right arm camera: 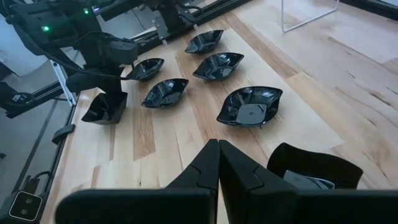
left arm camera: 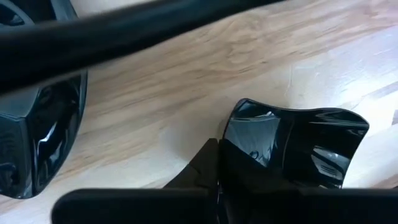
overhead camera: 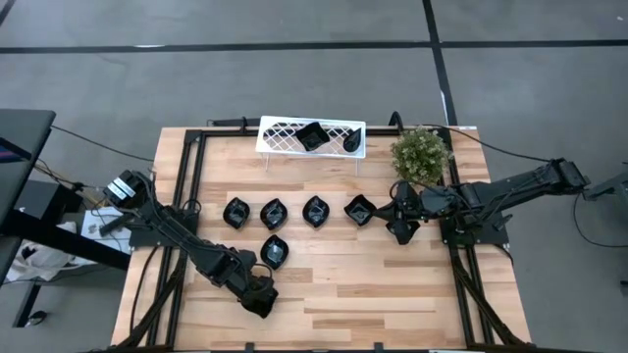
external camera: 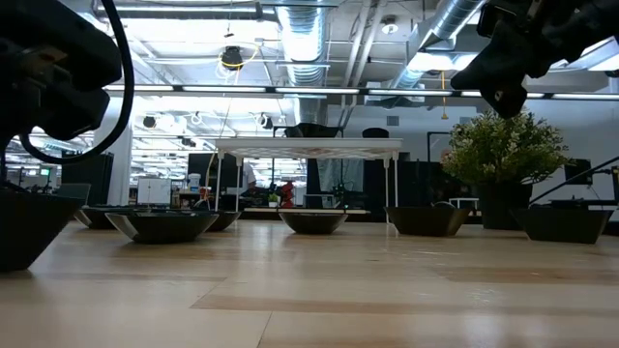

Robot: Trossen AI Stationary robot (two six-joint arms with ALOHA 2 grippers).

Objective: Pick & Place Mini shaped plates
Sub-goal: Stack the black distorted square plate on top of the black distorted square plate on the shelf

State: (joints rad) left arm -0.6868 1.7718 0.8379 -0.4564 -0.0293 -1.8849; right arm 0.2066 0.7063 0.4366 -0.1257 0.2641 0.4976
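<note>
A grey concrete floor [overhead camera: 294,78] surrounded the pale wooden plank worktop [overhead camera: 392,284]; silver ceiling ducts [external camera: 309,39] ran overhead beside bright strip lights [external camera: 290,89].

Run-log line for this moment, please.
left end effector: shut on square plate | right end effector: shut, empty | seven plates on table

Glossy black mini shaped plates [overhead camera: 294,212] on pale striped wood table [overhead camera: 392,284]; white lattice rack [overhead camera: 285,137]; plant [overhead camera: 420,154] seemingly green.
</note>
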